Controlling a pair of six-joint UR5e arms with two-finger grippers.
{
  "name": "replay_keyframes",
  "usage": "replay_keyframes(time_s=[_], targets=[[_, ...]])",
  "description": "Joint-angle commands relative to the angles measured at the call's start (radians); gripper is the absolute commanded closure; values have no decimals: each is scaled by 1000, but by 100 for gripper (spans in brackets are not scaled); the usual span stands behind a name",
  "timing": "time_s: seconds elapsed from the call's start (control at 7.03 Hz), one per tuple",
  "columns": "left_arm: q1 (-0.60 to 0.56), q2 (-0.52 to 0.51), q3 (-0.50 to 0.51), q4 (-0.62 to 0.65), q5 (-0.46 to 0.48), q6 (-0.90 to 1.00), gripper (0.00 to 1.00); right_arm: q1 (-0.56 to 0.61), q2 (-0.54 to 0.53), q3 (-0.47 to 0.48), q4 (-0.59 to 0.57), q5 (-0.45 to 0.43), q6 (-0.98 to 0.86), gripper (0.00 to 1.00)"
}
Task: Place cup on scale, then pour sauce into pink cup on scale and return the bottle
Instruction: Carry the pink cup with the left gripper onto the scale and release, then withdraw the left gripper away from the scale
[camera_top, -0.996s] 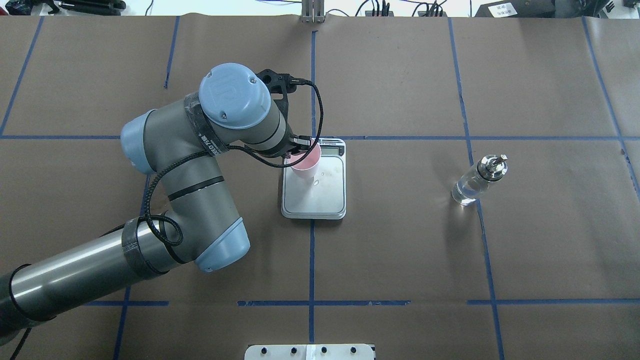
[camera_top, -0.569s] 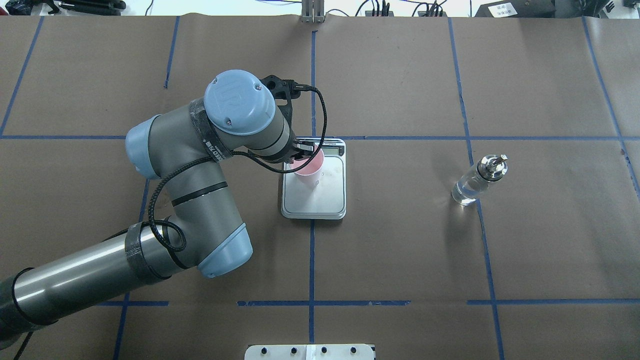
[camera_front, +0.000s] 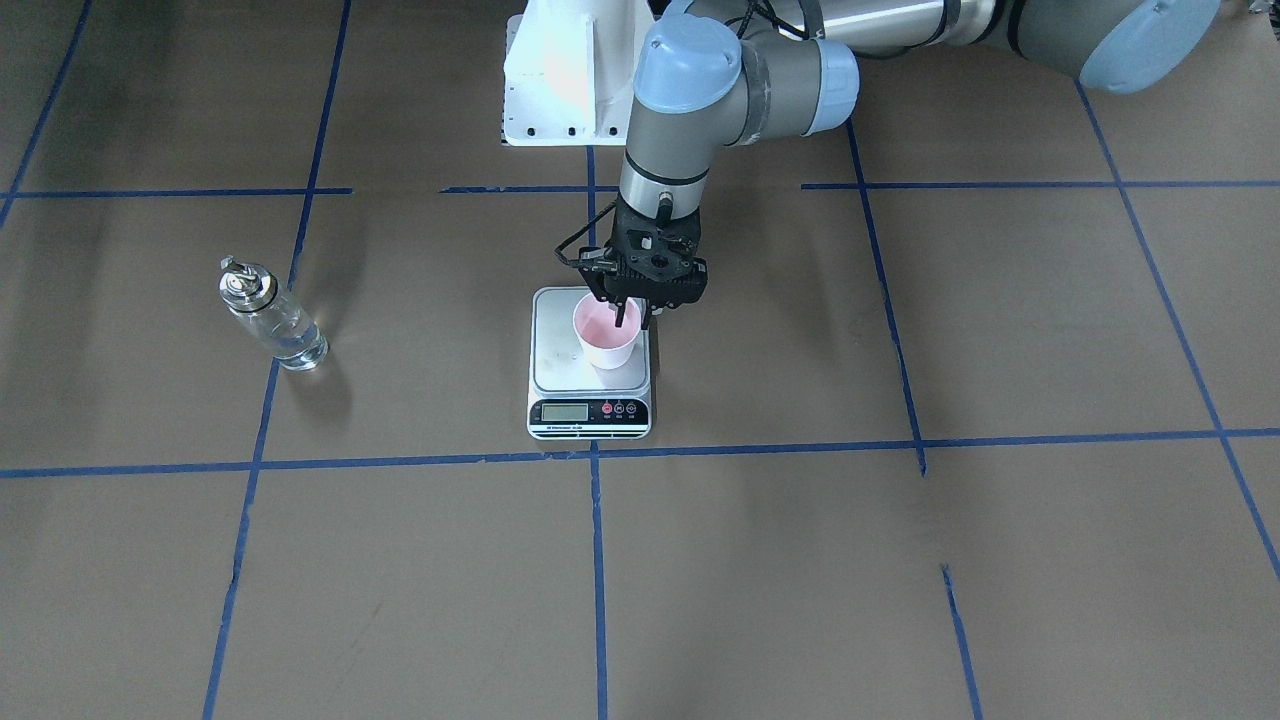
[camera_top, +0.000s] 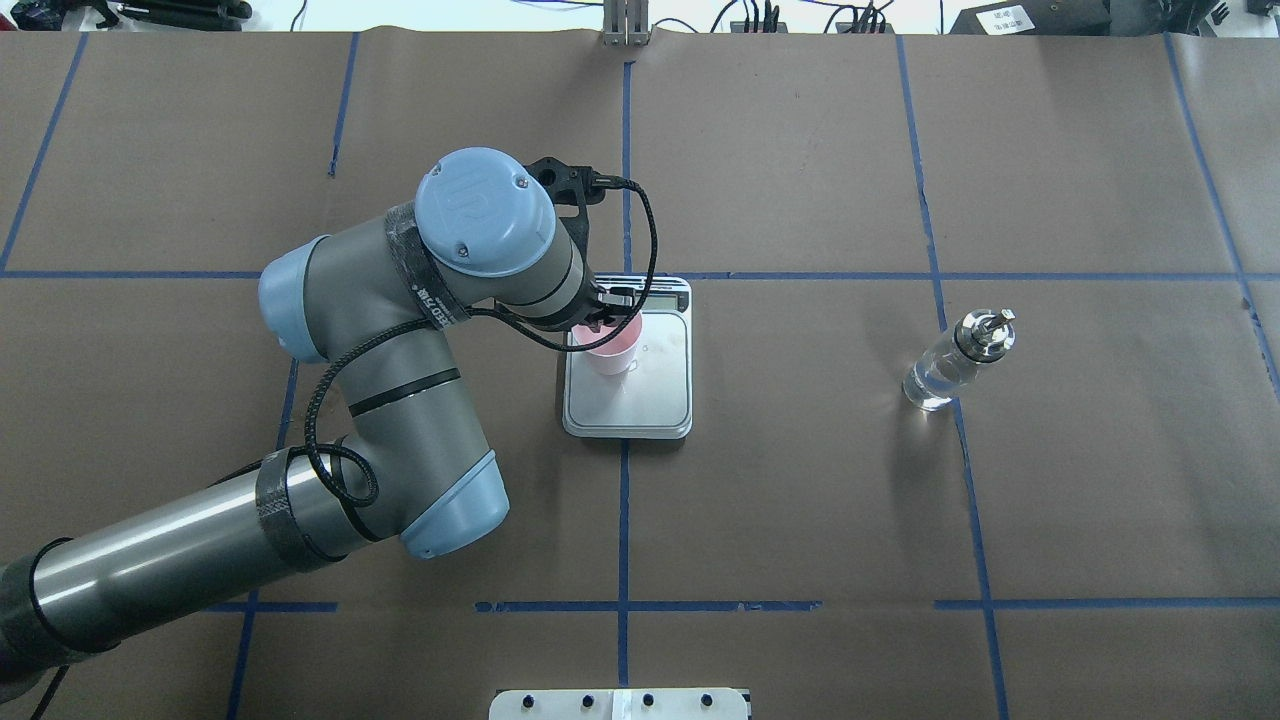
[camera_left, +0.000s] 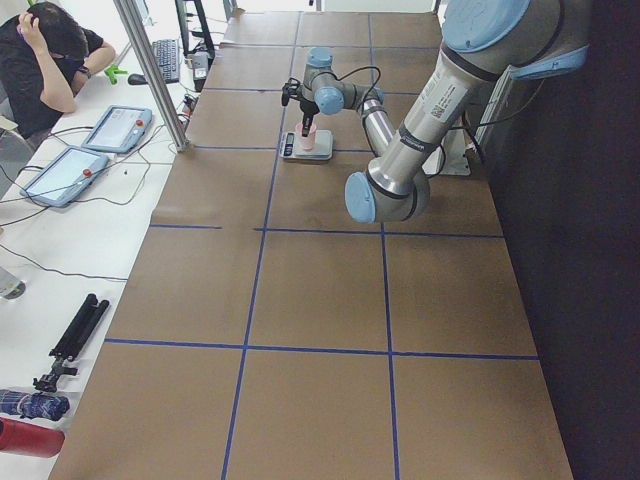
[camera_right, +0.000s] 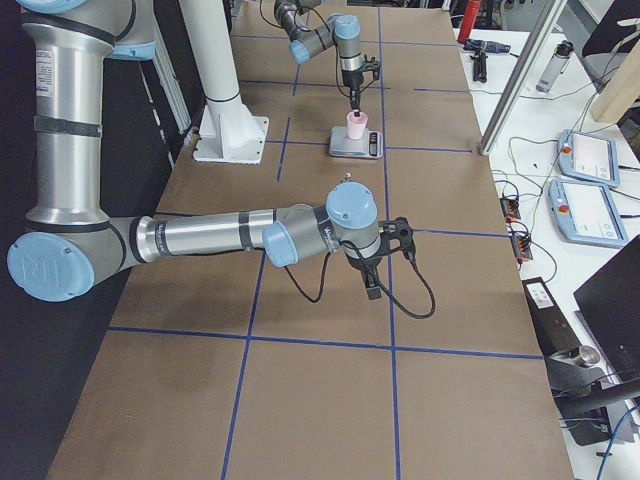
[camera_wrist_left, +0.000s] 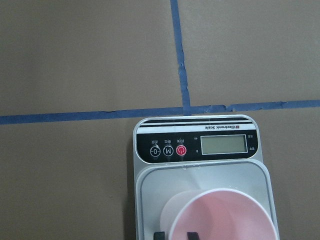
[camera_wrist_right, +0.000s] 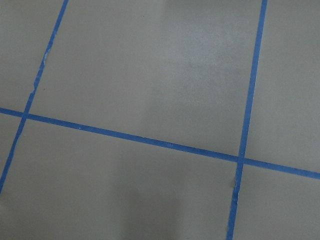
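The cup (camera_front: 603, 340), white outside and pink inside, stands upright over the steel platform of the scale (camera_front: 558, 350). My left gripper (camera_front: 633, 318) comes down from above and is shut on the cup's rim, one finger inside and one outside. From the left wrist, the cup (camera_wrist_left: 220, 215) sits below the scale's (camera_wrist_left: 200, 145) display strip. From overhead, the cup (camera_top: 612, 345) is on the left half of the scale (camera_top: 660, 400). The bottle (camera_top: 945, 370), with clear sauce in it, stands alone to the right. My right gripper (camera_right: 372, 290) hangs over bare table; I cannot tell its state.
Brown paper with blue tape lines covers the table (camera_top: 800, 500). The robot's white base (camera_front: 565, 80) stands behind the scale. A person sits at a side desk (camera_left: 60, 170) with tablets. The bottle (camera_front: 270, 320) is well apart from the scale.
My left arm has shifted slightly right with the cup in its grip, carrying the cup further in over the scale's platform and lower. The bottle has not moved.
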Motion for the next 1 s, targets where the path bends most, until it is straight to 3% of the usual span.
replay_keyframes(time_s=[0.0, 0.28, 0.43, 0.57, 0.85], targets=[[-4, 9, -14, 4, 4, 46, 0, 0, 0, 3, 1, 1, 0, 0], [-66, 57, -78, 17, -5, 196, 0, 0, 3, 18, 1, 4, 10, 0], [-106, 116, -156, 47, -6, 296, 0, -2, 3, 49, 2, 24, 84, 0], [-167, 187, -245, 85, -13, 430, 0, -30, 2, 117, 2, 32, 191, 0], [-322, 322, -316, 97, -68, 696, 0, -176, 5, 277, 51, 6, 543, 0]])
